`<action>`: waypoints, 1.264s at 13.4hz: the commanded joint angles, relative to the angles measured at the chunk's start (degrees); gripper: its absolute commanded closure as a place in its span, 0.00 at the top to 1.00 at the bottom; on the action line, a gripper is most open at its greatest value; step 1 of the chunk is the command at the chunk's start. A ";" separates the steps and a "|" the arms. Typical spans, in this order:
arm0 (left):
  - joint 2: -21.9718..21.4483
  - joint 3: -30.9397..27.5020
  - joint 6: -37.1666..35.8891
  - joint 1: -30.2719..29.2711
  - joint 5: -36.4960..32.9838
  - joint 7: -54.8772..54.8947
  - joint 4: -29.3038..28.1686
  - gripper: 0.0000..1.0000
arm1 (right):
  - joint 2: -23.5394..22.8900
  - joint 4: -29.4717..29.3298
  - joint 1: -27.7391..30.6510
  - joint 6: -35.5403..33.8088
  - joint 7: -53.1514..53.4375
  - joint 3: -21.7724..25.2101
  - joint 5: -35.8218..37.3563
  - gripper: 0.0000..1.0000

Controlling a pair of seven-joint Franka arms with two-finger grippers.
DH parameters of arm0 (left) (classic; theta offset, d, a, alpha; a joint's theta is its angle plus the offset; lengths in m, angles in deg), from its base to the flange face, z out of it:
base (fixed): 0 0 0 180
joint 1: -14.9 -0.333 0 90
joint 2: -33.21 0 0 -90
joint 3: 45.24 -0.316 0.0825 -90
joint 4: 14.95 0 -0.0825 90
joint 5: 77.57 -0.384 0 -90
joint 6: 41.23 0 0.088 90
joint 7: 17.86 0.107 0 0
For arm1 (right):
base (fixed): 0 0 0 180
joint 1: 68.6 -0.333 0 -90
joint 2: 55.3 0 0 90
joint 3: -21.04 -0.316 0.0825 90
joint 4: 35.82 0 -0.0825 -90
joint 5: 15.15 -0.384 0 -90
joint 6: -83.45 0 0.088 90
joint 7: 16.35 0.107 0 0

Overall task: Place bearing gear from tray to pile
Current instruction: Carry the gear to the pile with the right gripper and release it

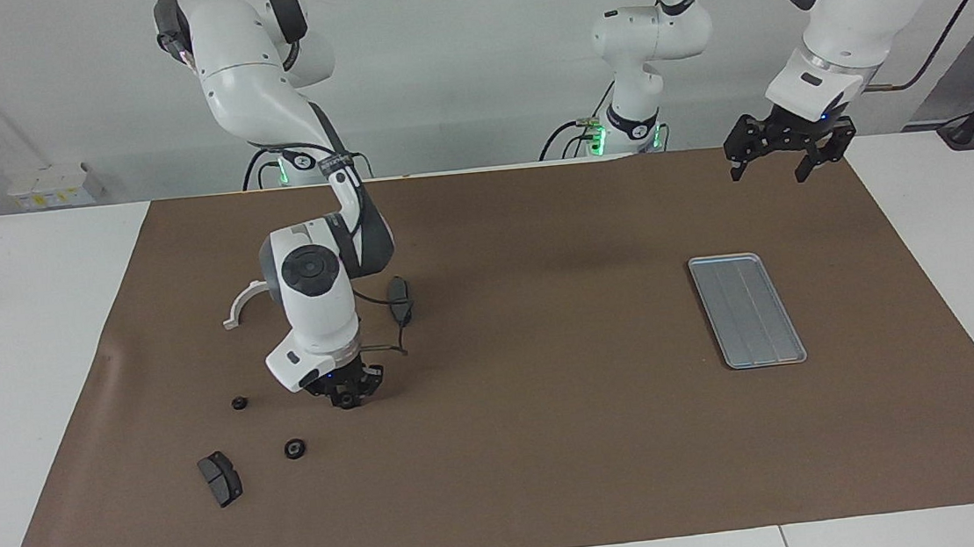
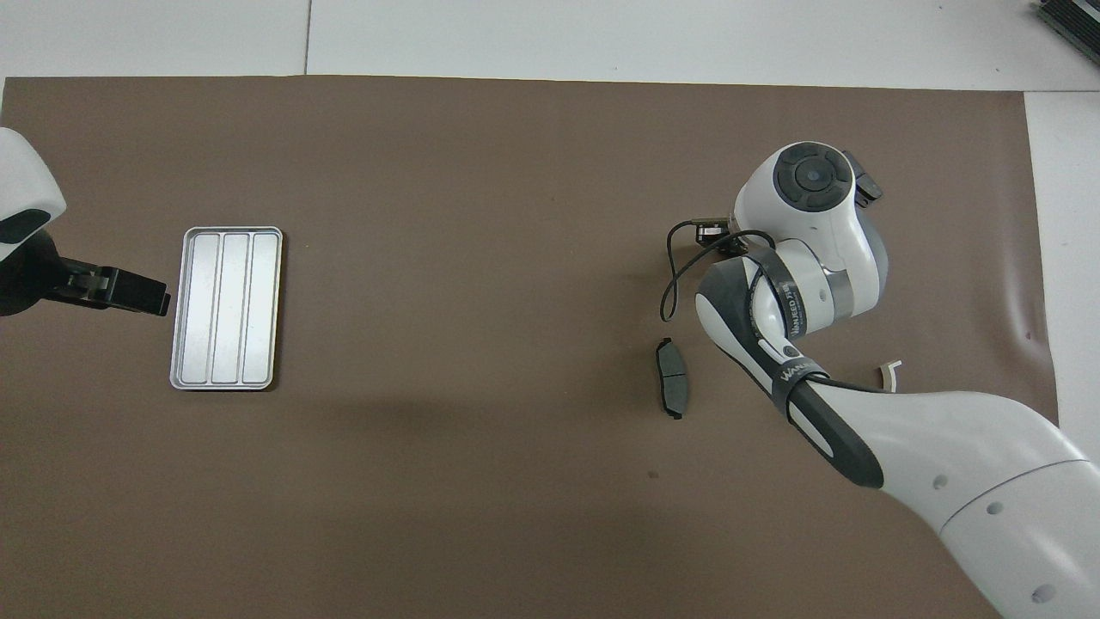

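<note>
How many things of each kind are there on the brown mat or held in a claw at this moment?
Bearing gears: 3, two on the mat and one in the right claw
Brake pads: 2
White half-ring bracket: 1
Metal tray: 1
Total: 7
</note>
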 commanded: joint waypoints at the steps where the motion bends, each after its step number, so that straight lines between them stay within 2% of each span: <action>1: -0.19 2.20 1.61 -1.86 -0.83 -0.23 -0.85 1.00 | -0.39 2.62 3.82 -0.78 -1.15 -0.39 0.42 0.02; 3: -0.19 2.20 1.61 -1.95 -0.30 -4.51 -0.76 1.00 | -0.21 2.62 5.49 -2.61 -0.80 -0.47 0.41 0.03; 4: -0.10 2.28 1.61 -1.86 -0.30 -6.19 -0.76 1.00 | 0.31 2.62 5.85 -3.41 -0.62 -0.47 0.15 0.08; 6: -0.19 2.20 1.52 -1.69 -0.30 -5.77 -0.76 1.00 | 1.45 2.71 5.85 -6.48 -0.01 -0.56 0.06 0.24; 9: -0.28 2.20 1.35 -1.69 -0.39 -5.77 -0.85 1.00 | 3.30 2.71 5.85 -9.04 0.78 -0.56 -2.12 0.88; 10: -0.36 2.20 1.17 -1.69 -0.39 -5.77 -0.93 1.00 | 4.09 2.71 5.94 -9.83 0.78 -0.56 -3.00 0.99; 17: -0.80 1.50 0.73 0.77 -0.56 -5.86 -1.64 1.00 | 14.45 1.39 7.70 -14.49 0.08 -0.65 -6.62 1.00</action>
